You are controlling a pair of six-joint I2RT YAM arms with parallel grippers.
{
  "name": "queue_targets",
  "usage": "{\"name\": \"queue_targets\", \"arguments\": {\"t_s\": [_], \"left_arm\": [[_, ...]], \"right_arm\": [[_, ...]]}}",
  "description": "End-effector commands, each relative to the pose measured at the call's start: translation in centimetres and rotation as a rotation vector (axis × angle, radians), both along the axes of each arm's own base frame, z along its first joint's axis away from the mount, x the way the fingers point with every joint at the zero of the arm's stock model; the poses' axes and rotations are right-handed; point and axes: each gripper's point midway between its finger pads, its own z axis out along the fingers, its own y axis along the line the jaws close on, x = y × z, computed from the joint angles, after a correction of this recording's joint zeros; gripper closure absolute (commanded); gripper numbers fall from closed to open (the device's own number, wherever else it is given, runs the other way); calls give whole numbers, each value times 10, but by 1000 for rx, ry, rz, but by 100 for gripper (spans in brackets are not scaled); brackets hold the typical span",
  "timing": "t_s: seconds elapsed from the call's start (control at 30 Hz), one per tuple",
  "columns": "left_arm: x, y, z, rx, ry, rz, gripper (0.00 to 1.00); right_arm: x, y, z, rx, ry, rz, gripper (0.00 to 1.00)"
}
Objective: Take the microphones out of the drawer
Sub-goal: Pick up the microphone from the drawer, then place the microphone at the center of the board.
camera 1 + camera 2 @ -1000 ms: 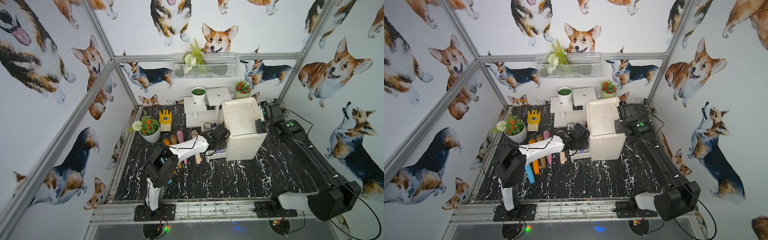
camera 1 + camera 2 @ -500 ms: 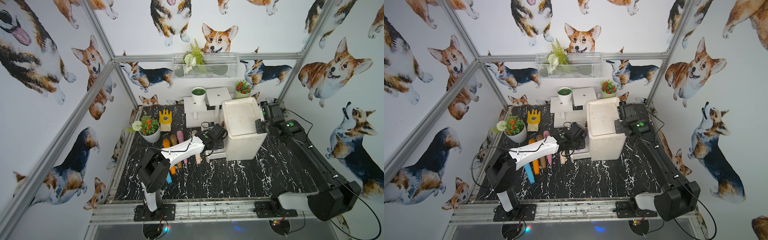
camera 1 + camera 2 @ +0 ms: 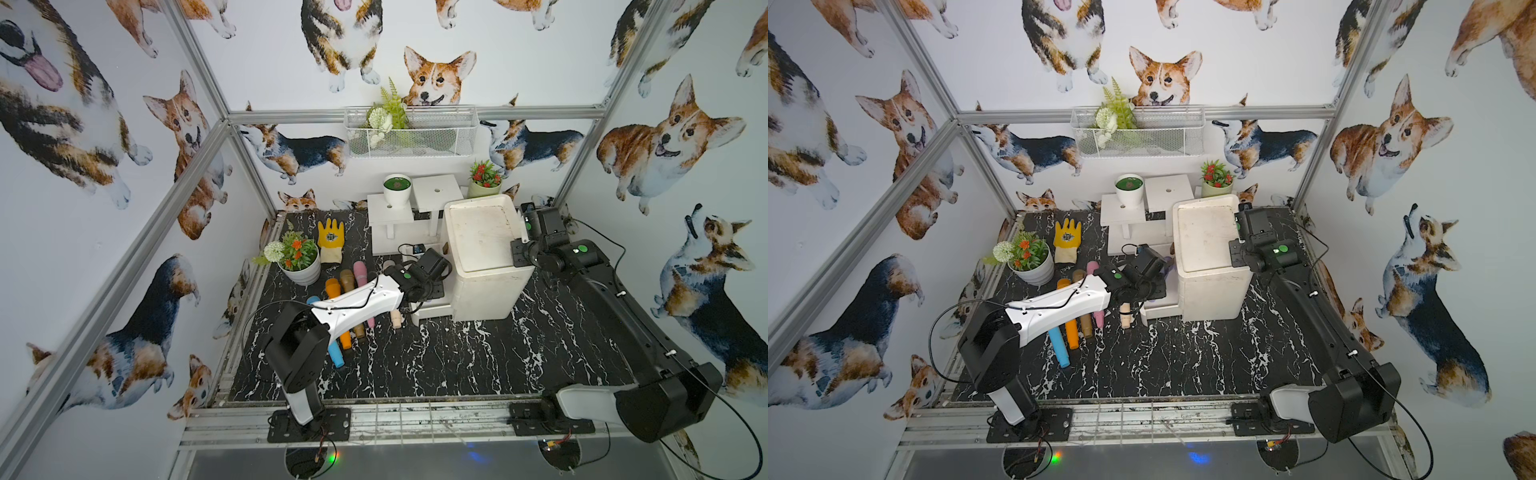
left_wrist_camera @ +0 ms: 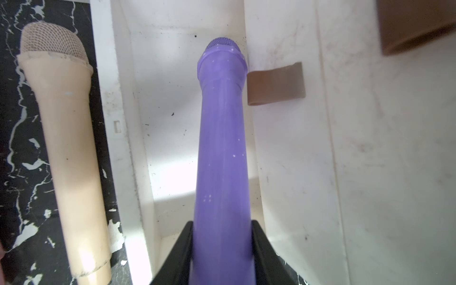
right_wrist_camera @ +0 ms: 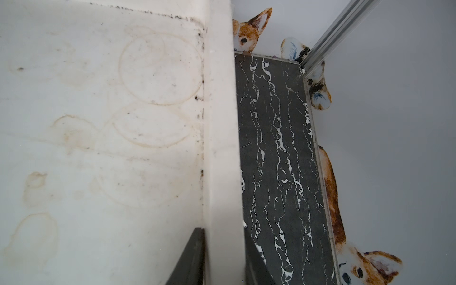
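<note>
Top views, clock dirs taken from the white cabinet (image 3: 482, 237). Open drawer (image 3: 430, 309) stuck out at its foot, approx 8 o'clock. Beige mic (image 3: 396, 320) lay on the black marble table (image 3: 457, 365) just beside the drawer, 9 o'clock side, parallel to it, with the drawer wall between it and the purple mic (image 4: 222, 135). Further out at 9: row of colored mics (image 3: 345, 338), partly under the L arm. Flower pot (image 3: 299, 266) and yellow glove (image 3: 331, 241) at approx 10, well apart from the drawer.

Tight spot: brown tab (image 4: 275, 84) on the cabinet front sat just beside the purple mic's head, and the drawer wall ran close along the other side.

L gripper (image 4: 221, 223) was part-closed, both fingers (image 4: 183, 244) clamped on the purple mic's handle near the butt end. The mic pointed straight away from the fingers, head furthest out, body over the drawer's inside. Couldn't tell if it was off the drawer floor.

R gripper (image 5: 223, 230) at 3 o'clock, nearly closed, pinching the raised rim of the cabinet top, one finger inside the rim, one outside.
</note>
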Motion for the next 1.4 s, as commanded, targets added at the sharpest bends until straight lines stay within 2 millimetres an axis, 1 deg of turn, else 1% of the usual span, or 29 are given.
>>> {"name": "queue_targets", "arguments": {"t_s": [0.0,0.1,0.13,0.17,0.2,0.37,0.5,0.67,0.97,1.37], "left_arm": [[7,3,20,-15,-77,11,100],[7,9,30,-4,-104,16,100],[8,11,30,6,-107,17,100],[7,15,40,-6,-126,21,100],[6,17,45,-8,-137,24,100],[2,33,63,-2,-180,44,100],[1,52,76,25,-226,72,100],[4,79,82,60,-262,122,100],[7,116,64,100,-233,196,100],[3,161,31,148,-173,293,100]], "right_arm": [[-60,10,-58,-12,346,129,74],[-59,10,-58,-11,349,129,74],[-59,10,-58,-11,349,130,74],[-59,10,-59,-12,350,129,74],[-59,10,-59,-11,351,129,74],[-59,10,-59,-12,350,129,74],[-59,11,-59,-11,353,129,74],[-59,11,-60,-12,357,129,74],[-59,11,-61,-12,359,129,74],[-59,12,-63,-11,367,131,74]]}}
